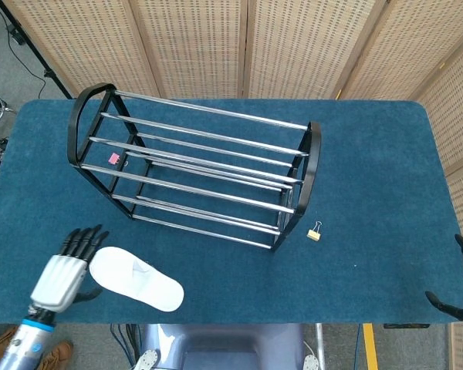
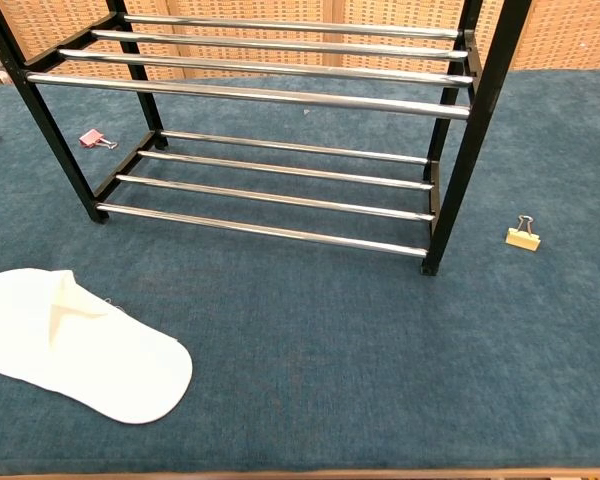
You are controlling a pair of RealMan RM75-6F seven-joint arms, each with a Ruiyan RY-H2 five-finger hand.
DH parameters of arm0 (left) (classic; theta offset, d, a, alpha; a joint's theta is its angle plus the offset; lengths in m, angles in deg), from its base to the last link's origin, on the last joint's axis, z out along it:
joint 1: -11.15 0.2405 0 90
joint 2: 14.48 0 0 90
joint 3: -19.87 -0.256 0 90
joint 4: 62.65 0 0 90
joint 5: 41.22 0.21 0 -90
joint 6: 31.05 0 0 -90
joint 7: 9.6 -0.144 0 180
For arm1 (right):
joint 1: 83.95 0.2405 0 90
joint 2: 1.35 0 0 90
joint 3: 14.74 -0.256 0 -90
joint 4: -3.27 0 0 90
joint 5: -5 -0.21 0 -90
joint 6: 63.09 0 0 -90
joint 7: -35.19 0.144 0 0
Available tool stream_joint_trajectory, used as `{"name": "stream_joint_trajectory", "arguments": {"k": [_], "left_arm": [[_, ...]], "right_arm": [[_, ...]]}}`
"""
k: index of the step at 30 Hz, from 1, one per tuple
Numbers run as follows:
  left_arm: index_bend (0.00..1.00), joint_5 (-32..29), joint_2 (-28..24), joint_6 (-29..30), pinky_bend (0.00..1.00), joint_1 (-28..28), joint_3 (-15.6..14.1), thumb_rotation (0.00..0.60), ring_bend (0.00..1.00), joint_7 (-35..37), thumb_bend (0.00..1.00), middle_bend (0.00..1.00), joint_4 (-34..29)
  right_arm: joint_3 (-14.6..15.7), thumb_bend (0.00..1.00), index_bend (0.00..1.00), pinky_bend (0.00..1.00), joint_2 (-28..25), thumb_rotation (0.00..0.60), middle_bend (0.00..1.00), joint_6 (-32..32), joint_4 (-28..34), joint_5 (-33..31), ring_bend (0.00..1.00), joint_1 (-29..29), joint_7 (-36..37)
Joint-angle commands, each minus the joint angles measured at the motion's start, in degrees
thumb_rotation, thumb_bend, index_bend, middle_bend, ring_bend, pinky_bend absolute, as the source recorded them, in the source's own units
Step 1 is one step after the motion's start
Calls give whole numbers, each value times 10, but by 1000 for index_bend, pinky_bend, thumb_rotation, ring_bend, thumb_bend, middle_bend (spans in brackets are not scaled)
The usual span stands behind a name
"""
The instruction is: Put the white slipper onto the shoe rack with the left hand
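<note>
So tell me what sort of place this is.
Probably a lab or staged test setup, not a home: a shoe rack and slipper sit on a blue-covered table, ringed by woven screens, with a robot hand reaching in.

Slipper point(image 1: 136, 279) sits near the table's point(image 1: 370, 154) front-left corner, rack point(image 1: 197, 173) behind it (clip point(image 1: 315, 231) just right of the rack).

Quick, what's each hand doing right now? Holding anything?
Left hand: open, fingers spread, holding nothing, just beside the slipper.
Right hand: only partly in view at the table's edge; cannot tell.
</note>
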State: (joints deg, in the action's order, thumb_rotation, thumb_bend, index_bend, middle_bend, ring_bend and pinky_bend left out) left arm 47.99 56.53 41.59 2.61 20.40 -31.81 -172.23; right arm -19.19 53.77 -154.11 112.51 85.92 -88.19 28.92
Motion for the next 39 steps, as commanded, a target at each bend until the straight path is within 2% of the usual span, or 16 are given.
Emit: {"name": "stream_joint_trajectory", "arguments": {"k": [1,6,11,16,20,25,27,34,39], "left_arm": [[0,-49,58,-37,0,-31,17,600,0,-67,92,0,-14],[0,-126,119,-60,0,-61,38,600,0,-146,125,0,-16],[0,-175,149,-63,0,-78,43,600,0,-190,127,0,-16],[0,-188,183,-62,0,-100,44,600,0,-224,128,0,-3],[0,-168,201,-79,0,-121,36,600,0,-218,131,0,12],[0,-143,165,-122,0,-138,9,600,0,-168,141,0,6],[0,-127,131,-140,0,-147,-6,600,0,-152,159,0,-5],[0,-100,60,-185,0,-172,-42,600,0,-140,200,0,-34],[0,-104,45,-226,0,-194,-64,600,0,-149,202,0,-34]], "right_arm": [[0,0,0,0,-1,600,0,2,0,-1,0,0,2],[0,0,0,0,-3,600,0,5,-1,-3,0,1,8],[0,0,0,0,-5,600,0,6,-1,-4,0,2,11],[1,0,0,0,-5,600,0,10,-1,-3,0,3,13],[1,0,0,0,-6,600,0,8,-1,-3,0,2,15],[0,0,0,0,-9,600,0,8,-1,-7,0,1,26],[-1,0,0,0,-9,600,0,10,-1,-8,0,2,25],[1,0,0,0,-6,600,0,11,2,-7,0,4,13],[1,0,0,0,-4,600,0,11,3,-10,0,4,6]]}}
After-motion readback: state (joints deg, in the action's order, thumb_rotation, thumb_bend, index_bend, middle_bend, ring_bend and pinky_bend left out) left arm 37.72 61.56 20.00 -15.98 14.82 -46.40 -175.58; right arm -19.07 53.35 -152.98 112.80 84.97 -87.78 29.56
